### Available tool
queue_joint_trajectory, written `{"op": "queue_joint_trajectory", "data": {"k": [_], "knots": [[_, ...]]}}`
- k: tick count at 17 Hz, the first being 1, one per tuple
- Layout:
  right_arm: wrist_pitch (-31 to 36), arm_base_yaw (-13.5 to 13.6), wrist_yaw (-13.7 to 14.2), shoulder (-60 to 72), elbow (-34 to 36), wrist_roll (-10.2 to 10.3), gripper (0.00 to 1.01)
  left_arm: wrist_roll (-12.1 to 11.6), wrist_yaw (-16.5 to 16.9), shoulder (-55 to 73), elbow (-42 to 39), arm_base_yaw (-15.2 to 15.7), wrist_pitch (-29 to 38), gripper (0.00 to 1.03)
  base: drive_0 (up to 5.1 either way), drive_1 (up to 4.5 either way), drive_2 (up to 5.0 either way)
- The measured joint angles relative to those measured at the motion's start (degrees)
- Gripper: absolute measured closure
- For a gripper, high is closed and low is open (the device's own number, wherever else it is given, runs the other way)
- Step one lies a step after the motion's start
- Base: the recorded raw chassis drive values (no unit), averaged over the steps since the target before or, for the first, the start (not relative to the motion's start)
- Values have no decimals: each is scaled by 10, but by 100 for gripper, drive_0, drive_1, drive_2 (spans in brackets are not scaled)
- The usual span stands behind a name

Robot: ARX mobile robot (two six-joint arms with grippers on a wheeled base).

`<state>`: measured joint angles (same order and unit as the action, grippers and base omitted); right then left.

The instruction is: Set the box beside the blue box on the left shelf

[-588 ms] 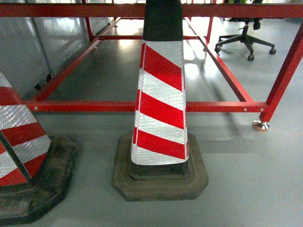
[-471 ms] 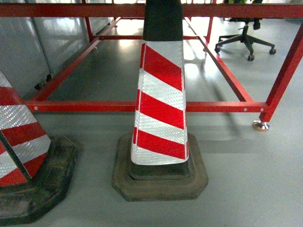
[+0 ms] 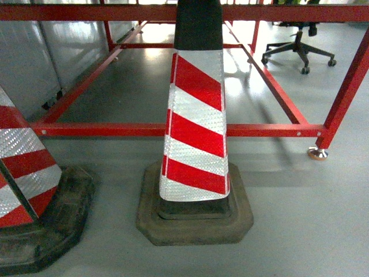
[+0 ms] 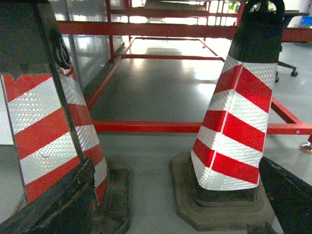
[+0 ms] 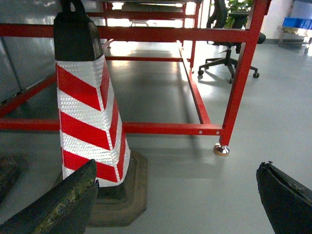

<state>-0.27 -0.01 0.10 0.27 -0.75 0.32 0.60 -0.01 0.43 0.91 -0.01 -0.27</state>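
The middle cone [image 3: 196, 133] is cut off at its black top by the upper edge of the head view. The second cone [image 3: 23, 190] is cut by the left edge. The office chair [image 3: 300, 43] loses its seat above the frame. In both wrist views, only the dark finger [image 4: 58, 204] tips [image 5: 287, 200] show at the lower corners.

The head camera looks forward and slants down at the grey floor, close to a red-and-white striped cone [image 3: 196, 133] that stands before a red steel frame [image 3: 173, 129]. Both wrist cameras sit low and face the same way (their dark fingers frame the bottom corners). The left wrist view has that cone [image 4: 234, 126] at right; the right wrist view has it [image 5: 90, 122] at left.
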Motion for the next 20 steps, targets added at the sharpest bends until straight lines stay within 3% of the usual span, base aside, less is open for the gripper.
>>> {"op": "queue_joint_trajectory", "data": {"k": [20], "knots": [[-1, 0, -1, 0, 0, -2, 3, 0, -1, 0, 0, 0, 0, 5, 0, 0, 0]]}}
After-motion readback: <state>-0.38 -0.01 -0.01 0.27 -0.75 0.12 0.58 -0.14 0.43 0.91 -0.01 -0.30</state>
